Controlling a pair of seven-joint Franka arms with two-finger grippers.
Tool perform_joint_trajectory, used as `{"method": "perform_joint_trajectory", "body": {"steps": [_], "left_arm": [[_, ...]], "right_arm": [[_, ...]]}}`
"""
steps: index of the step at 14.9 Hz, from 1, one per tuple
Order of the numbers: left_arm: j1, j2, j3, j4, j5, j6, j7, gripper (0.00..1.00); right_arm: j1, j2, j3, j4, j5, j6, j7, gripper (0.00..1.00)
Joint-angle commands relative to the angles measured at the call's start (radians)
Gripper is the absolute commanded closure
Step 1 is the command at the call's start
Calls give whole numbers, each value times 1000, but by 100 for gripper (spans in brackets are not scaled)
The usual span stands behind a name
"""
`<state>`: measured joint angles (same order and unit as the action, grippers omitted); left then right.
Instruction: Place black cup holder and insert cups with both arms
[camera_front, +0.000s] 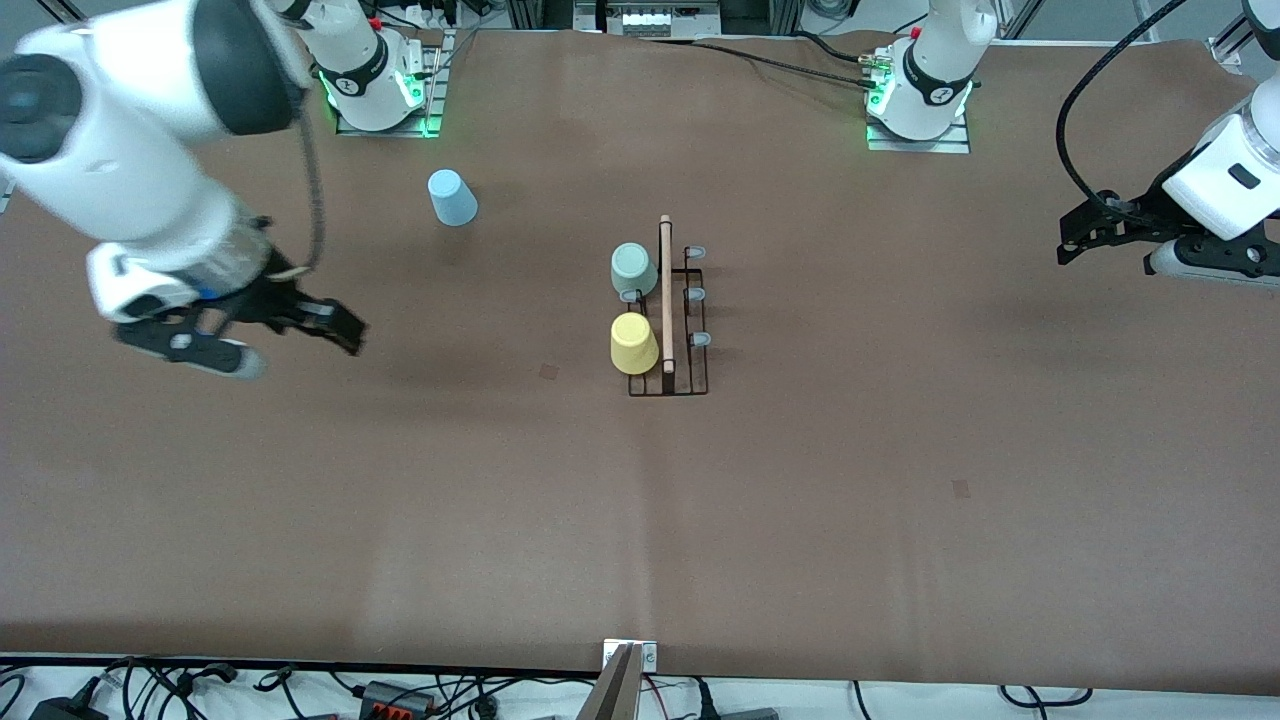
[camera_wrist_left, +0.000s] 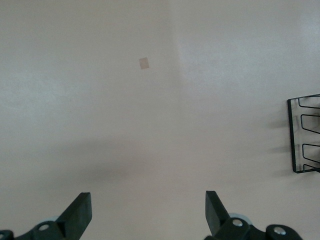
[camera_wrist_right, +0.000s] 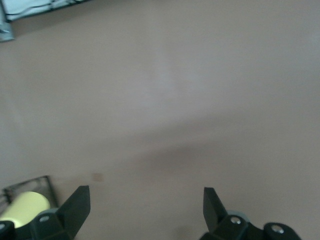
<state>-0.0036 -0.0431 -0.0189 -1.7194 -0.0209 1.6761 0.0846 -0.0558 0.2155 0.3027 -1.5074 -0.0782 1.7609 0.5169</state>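
Note:
The black cup holder (camera_front: 668, 310) stands mid-table, its wooden rod along the top. A grey-green cup (camera_front: 633, 268) and a yellow cup (camera_front: 634, 343) sit on pegs on its side toward the right arm's end. A light blue cup (camera_front: 452, 197) stands upside down on the table near the right arm's base. My right gripper (camera_front: 335, 322) is open and empty over bare table. Its wrist view (camera_wrist_right: 146, 207) shows the yellow cup (camera_wrist_right: 25, 207). My left gripper (camera_front: 1072, 235) is open and empty over the table toward the left arm's end. Its wrist view (camera_wrist_left: 148, 210) shows the holder's edge (camera_wrist_left: 305, 132).
The brown table (camera_front: 640, 520) has a small darker patch (camera_front: 549, 371) near the holder and another (camera_front: 961, 488) nearer the front camera. Three grey-tipped pegs (camera_front: 697, 295) on the holder's side toward the left arm are bare. Cables lie along the table's front edge (camera_front: 400, 690).

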Motion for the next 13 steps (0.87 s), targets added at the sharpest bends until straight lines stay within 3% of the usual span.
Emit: {"method": "perform_joint_trajectory", "body": {"steps": [1, 4, 7, 10, 13], "left_arm": [[-6, 5, 8, 17, -17, -9, 12, 0], [-6, 5, 8, 17, -17, -10, 9, 0], [-7, 5, 7, 17, -17, -10, 9, 0], [-6, 5, 7, 17, -17, -10, 12, 0], [-6, 5, 8, 17, -17, -10, 11, 0]], "right_arm": [[-52, -64, -92, -36, 29, -72, -192, 0], [-49, -83, -221, -22, 29, -97, -371, 0], [-49, -131, -302, -13, 34, -139, -394, 0], [-52, -124, -306, 62, 35, -237, -477, 0], [-53, -114, -306, 62, 86, -285, -477, 0]]}}
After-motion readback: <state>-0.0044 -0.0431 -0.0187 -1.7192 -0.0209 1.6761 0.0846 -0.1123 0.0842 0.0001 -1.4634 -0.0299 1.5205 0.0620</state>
